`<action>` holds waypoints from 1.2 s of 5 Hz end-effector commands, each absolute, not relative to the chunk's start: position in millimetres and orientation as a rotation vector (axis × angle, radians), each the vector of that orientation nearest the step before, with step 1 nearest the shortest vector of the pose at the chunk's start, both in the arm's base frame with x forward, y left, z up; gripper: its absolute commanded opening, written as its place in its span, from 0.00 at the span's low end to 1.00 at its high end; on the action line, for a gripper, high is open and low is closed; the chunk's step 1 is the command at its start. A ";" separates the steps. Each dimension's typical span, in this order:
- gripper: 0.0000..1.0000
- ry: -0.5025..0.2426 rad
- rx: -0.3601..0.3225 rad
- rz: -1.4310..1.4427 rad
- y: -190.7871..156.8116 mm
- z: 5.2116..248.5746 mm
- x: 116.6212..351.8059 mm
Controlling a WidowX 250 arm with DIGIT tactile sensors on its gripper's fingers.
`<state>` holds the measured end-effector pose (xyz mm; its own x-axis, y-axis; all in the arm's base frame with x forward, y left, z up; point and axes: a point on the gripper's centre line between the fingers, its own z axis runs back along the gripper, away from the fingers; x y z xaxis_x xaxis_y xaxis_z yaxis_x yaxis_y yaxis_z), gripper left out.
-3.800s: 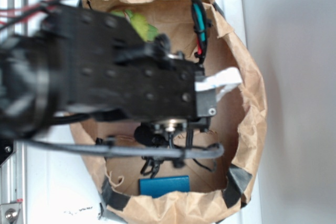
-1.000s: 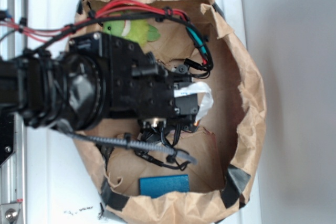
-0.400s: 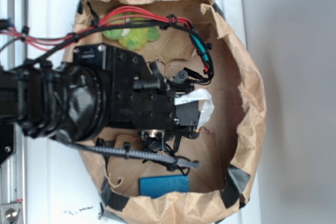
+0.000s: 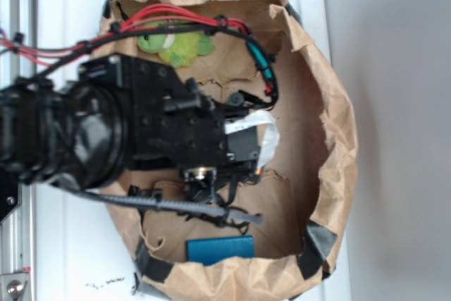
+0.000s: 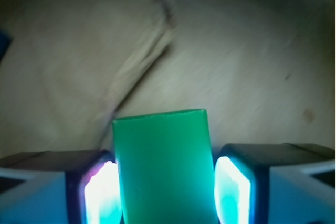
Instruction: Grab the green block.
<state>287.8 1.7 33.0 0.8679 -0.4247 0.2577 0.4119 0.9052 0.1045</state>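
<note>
- In the wrist view, the green block [image 5: 164, 166] is sitting upright between the two lit pads [image 5: 101, 192] of the gripper [image 5: 164, 195], and both pads are touching its sides, so the gripper is clamping the block.
- The block is standing out past the pads, its top edge showing against the brown paper floor behind it; whether its lower end is resting on the floor or hanging clear cannot be told.
- In the exterior view, the block is hiding under the black arm [image 4: 141, 132]; only the white-taped gripper tip [image 4: 262, 139] is showing, near the middle of the paper bag [image 4: 338, 139].
- Relative to that gripper tip, the blue block [image 4: 220, 250] is lying well apart toward the bag's lower rim, and the fuzzy green plush toy [image 4: 176, 44] is sitting well apart toward the upper rim, under the red and black cables [image 4: 169, 19].
- My judgement: the grab is looking nearly finished, with lifting and holding as what is left.
- Risk: the block's faces are looking smooth, so it could be slipping or pivoting between the pads if the squeeze is weak or the lift is jerky.
- Risk: the crumpled bag wall is standing near the arm, and the loose cables could be snagging it on a careless rise, jolting the block free.
</note>
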 end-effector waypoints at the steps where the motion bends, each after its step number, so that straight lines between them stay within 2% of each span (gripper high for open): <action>1: 0.00 -0.320 -0.018 -0.227 12.9 86.4 284.1; 2: 0.00 -0.311 -0.032 -0.072 25.6 106.1 278.5; 3: 0.00 -0.308 0.010 0.024 31.9 122.1 275.5; 4: 0.00 -0.277 0.020 0.096 31.4 138.8 275.0; 5: 0.00 -0.246 0.013 0.153 30.4 151.5 277.0; 6: 0.00 -0.261 0.043 0.189 26.6 155.8 282.4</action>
<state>276.0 26.6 140.3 0.9626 0.1792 0.2034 -0.1869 0.9822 0.0190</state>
